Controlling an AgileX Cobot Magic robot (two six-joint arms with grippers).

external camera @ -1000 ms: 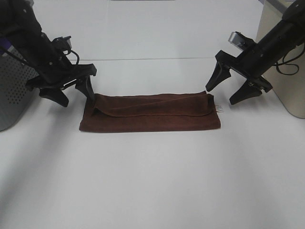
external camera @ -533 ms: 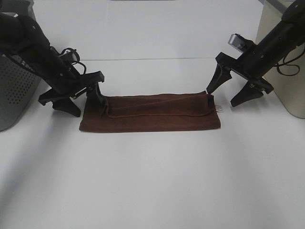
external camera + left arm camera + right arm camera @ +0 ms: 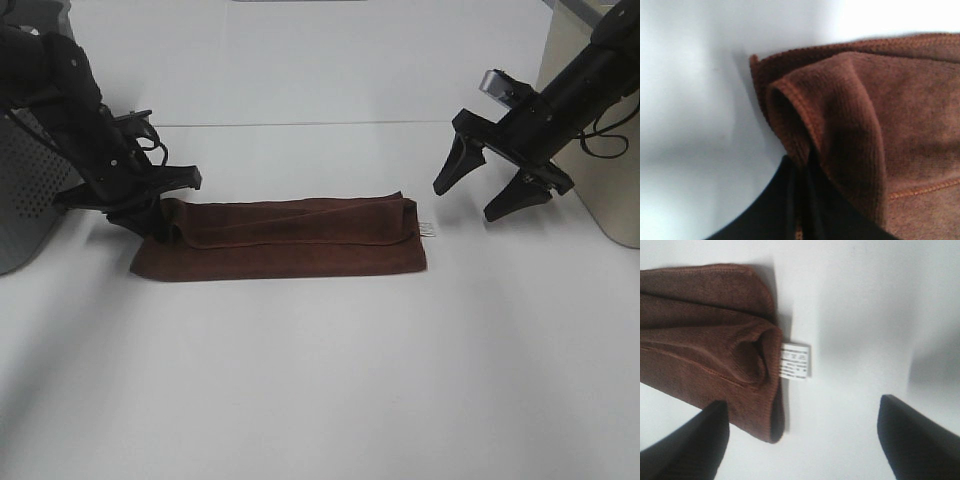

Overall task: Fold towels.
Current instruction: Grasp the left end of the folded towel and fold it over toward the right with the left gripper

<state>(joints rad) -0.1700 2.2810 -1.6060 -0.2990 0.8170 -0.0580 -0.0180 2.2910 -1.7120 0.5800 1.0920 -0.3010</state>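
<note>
The dark brown towel (image 3: 290, 240) lies folded into a long strip across the middle of the white table. My left gripper (image 3: 155, 222) is shut on the towel's left end. In the left wrist view the black fingers (image 3: 800, 200) pinch a bunched fold of the cloth (image 3: 900, 125). My right gripper (image 3: 466, 202) is open and empty, just above the table and to the right of the towel's right end, not touching it. The right wrist view shows that end (image 3: 705, 335) with its small white tag (image 3: 795, 361) between the spread fingers (image 3: 690, 445). The tag also shows from above (image 3: 427, 229).
A grey perforated bin (image 3: 25, 190) stands at the left edge behind my left arm. A beige box (image 3: 600, 150) stands at the right edge behind my right arm. The white table (image 3: 320, 380) stretches in front of the towel.
My left gripper has closed on the towel's left end and dragged the whole towel to the left. The towel's right end has slid away from my right gripper, which has stayed in place.
</note>
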